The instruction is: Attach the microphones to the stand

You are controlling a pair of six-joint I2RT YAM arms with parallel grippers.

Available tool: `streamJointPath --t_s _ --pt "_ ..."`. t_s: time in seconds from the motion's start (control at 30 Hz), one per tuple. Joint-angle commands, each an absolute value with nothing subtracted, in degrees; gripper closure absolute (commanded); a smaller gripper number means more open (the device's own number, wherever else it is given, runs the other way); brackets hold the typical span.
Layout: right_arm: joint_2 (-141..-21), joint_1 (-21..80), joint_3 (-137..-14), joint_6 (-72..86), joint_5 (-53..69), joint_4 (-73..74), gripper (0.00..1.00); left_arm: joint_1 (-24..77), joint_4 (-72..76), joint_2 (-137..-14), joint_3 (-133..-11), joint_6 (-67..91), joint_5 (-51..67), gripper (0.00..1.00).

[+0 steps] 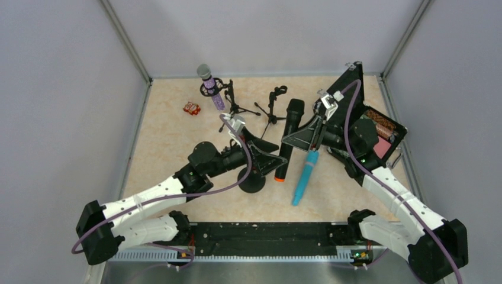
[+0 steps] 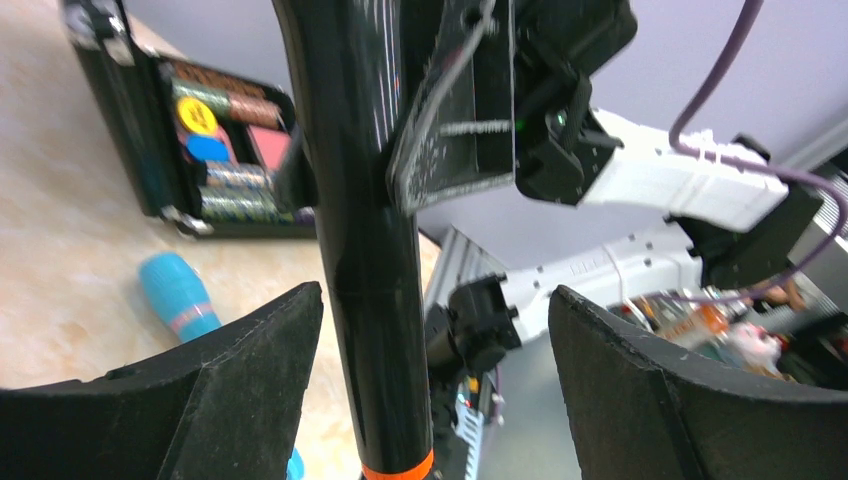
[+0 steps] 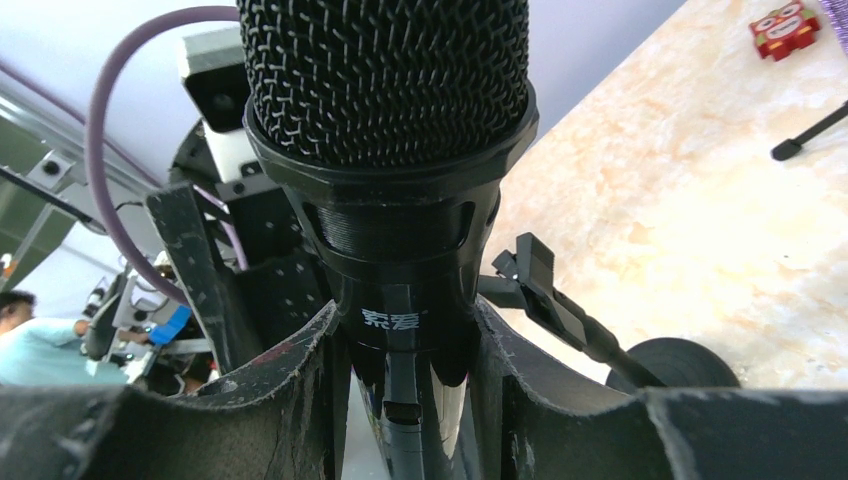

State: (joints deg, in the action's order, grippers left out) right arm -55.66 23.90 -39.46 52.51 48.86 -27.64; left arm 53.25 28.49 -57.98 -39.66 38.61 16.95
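Microphone, black with orange end (image 1: 293,115): held off the table at mid-scene, head toward the far side, orange end pointing near.
Right gripper (image 3: 405,350): closed on the black microphone's body just below its mesh head.
Left gripper (image 2: 435,300): jaws wide apart, one finger on each side of the black microphone's lower body, not clamping it.
Round-base stand (image 1: 253,180): on the table just left of the orange end, under the left gripper.
Turquoise microphone (image 1: 305,177): lying flat on the table (image 1: 171,142), just right of the black one, below the right gripper.
Purple microphone (image 1: 212,89): at the far left, tilted in the clip of a small tripod stand (image 1: 237,108).
Second tripod stand (image 1: 273,106): far middle, its clip empty.
Case (image 1: 385,133): open at the right edge, poker chips inside.
Red trinket (image 1: 191,107): far left, near the purple microphone.
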Motion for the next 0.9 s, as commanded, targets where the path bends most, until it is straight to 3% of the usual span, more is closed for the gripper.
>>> streamJointPath --t_s 0.0,0.3,0.53,0.73,0.87 --pt "-52.03 24.33 -42.89 47.64 44.83 -24.32 1.0 53.07 33.21 -53.65 -38.98 32.51 5.88 0.13" --pt "-50.4 24.28 -42.8 45.5 42.5 -20.94 1.0 52.87 19.79 -48.3 -40.94 23.86 -23.24 0.19" --pt "-49.85 24.32 -42.69 45.01 41.56 -19.59 1.0 52.32 5.75 -48.27 -46.62 6.62 -36.8 0.2" --pt "-48.87 24.26 -42.98 43.19 40.4 -17.22 1.0 52.06 -8.34 -50.41 -50.83 -4.16 -41.93 0.17" --pt "-48.73 24.33 -43.15 42.48 40.34 -16.33 1.0 51.86 -16.51 -50.62 -52.45 -10.54 -35.05 0.1"
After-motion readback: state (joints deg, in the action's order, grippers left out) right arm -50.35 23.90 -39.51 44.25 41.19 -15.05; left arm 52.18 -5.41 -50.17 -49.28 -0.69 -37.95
